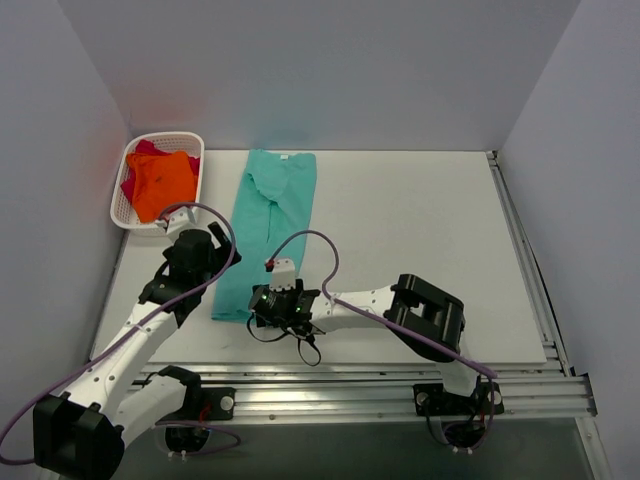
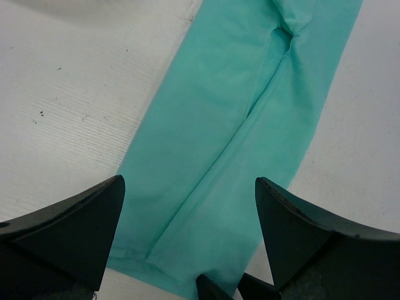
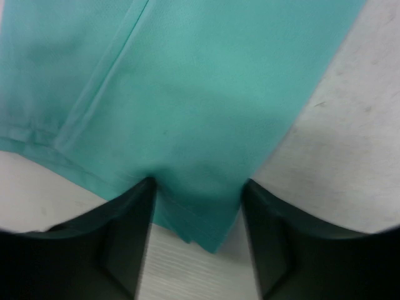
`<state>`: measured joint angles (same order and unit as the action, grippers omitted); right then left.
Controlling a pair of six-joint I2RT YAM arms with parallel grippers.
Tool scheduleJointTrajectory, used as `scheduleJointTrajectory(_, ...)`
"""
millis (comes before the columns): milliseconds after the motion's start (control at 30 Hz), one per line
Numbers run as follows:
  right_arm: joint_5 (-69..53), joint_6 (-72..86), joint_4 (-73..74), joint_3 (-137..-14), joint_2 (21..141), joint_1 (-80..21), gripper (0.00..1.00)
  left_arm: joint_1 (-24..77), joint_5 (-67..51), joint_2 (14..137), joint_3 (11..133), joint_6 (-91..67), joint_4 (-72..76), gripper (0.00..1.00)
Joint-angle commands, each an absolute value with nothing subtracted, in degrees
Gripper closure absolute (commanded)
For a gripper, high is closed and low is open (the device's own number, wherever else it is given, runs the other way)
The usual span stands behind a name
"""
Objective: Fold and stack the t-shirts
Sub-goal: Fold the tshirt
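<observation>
The teal-green t-shirt (image 1: 270,220) lies on the table folded into a long narrow strip, collar at the far end. My right gripper (image 1: 272,302) is at its near right corner. In the right wrist view the hem corner of the teal shirt (image 3: 187,94) lies between the fingers of the right gripper (image 3: 197,182), which are closing on it. My left gripper (image 1: 205,258) hovers open over the strip's near left part, with the teal cloth (image 2: 237,125) well below the wide, empty gap of the left gripper (image 2: 187,184). The orange t-shirt (image 1: 160,185) and the magenta-red one (image 1: 145,150) lie crumpled in the basket.
The white lattice basket (image 1: 118,205) stands at the far left corner of the table. Grey walls close in the left, back and right sides. A metal rail (image 1: 400,395) runs along the near edge.
</observation>
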<state>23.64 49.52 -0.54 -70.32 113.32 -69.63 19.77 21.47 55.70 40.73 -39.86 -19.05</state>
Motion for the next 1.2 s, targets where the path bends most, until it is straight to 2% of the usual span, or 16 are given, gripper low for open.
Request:
scheduleJointTrajectory(0,20.2,50.3,-2.2,-70.3,117.3,-68.6,0.53,19.5,22.0,54.6,40.6,-39.7,-16.8,0.06)
scheduleJointTrajectory(67,19.9,50.3,-2.7,-70.2,118.2,-68.1,0.65,19.4,21.8,54.8,40.6,-39.7,-16.7,0.06)
scheduleJointTrajectory(100,19.5,50.3,-2.8,-70.1,118.4,-67.9,0.76,19.4,21.7,54.9,40.7,-39.7,-16.7,0.06)
scheduleJointTrajectory(167,19.2,50.4,-3.0,-69.3,118.4,-67.1,0.89,19.3,21.6,55.1,40.5,-39.7,-16.6,0.06)
scheduleJointTrajectory(200,19.6,50.5,-2.9,-68.8,118.0,-66.8,1.0,19.3,21.6,55.2,40.5,-39.7,-16.6,0.06)
scheduleJointTrajectory(533,24.6,51.0,-1.7,-57.9,106.0,-61.2,1.0,21.3,15.8,56.4,38.4,-42.4,-15.6,0.05)
scheduleJointTrajectory(733,29.4,50.9,-0.6,-50.6,97.2,-58.1,1.0,29.6,16.0,59.6,38.2,-45.6,-20.6,0.05)
scheduleJointTrajectory(1033,27.7,49.3,-4.3,-48.7,97.6,-57.7,1.0,43.7,9.9,62.7,32.0,-52.8,-19.6,0.04)
scheduleJointTrajectory(1167,27.3,48.6,-5.1,-49.0,98.3,-57.4,1.0,48.8,10.8,64.2,33.7,-55.2,-24.1,0.04)
